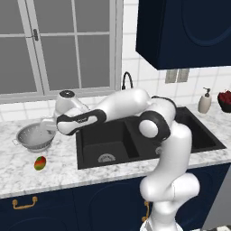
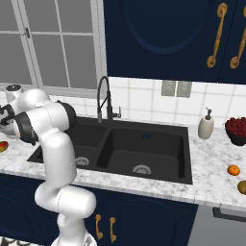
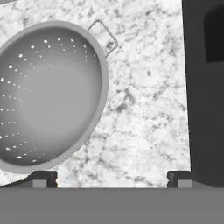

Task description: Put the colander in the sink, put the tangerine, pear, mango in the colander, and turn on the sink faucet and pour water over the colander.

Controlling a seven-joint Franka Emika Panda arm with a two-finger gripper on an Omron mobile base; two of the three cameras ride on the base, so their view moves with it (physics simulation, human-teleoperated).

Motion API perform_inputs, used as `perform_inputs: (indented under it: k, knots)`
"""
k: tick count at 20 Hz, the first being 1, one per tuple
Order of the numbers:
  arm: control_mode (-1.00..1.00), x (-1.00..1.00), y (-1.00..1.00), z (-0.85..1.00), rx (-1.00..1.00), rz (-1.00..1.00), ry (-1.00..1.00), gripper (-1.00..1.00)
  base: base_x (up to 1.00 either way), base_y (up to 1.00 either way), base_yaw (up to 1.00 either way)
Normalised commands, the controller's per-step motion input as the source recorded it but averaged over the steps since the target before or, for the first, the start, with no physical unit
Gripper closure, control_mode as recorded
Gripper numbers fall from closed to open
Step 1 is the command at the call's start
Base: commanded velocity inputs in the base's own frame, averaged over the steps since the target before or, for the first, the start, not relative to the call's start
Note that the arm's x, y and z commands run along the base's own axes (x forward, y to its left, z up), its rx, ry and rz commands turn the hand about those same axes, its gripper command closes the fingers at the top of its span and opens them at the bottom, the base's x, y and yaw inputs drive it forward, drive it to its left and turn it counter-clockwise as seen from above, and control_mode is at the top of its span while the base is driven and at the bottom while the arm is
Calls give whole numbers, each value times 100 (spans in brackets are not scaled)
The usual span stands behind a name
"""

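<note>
in the left base view, the round silver perforated metal colander (image 1: 34,136) is seen standing on the white marble desk (image 1: 58,171), left of the black rectangular double-basin sink (image 1: 135,140). the white arm is stretched left across the sink, and the tool (image 1: 48,128) is held just above the colander's right rim; whether it touches the rim cannot be told. the small oval red, green and yellow mango (image 1: 40,163) lies on the desk in front of the colander, apart from it. the tall black arched faucet (image 1: 127,80) is partly hidden behind the arm.

in the right base view, the faucet (image 2: 103,98) stands behind the sink (image 2: 144,149). the mango (image 2: 3,146) is cut by the left edge. on the desk (image 2: 211,182) right of the sink, well apart from the arm, lie the small round bright orange tangerine (image 2: 233,169) and the dull yellowish-brown pear (image 2: 242,187).

in the hand view, the tool (image 3: 113,178) is spread wide and nothing is held. the colander (image 3: 48,96) lies empty on the desk (image 3: 144,118), reaching over the left fingertip (image 3: 43,178). the sink wall (image 3: 203,87) runs beside the right fingertip.
</note>
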Motion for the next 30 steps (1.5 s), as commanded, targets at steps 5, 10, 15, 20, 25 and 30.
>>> perform_inputs:
  k: [5,10,15,20,25,30]
  knots:
    - [-100,39,21,-22,0,0,1,-100,0,0,0]
    - [-100,23,5,-37,0,0,0,-100,0,0,0]
    - [-100,22,0,-35,0,0,0,-100,0,0,0]
    - [-100,38,10,-20,0,0,0,-100,0,0,0]
    - [-100,31,18,-24,0,0,2,-100,0,0,0]
    - [-100,4,11,-22,0,0,1,100,0,0,0]
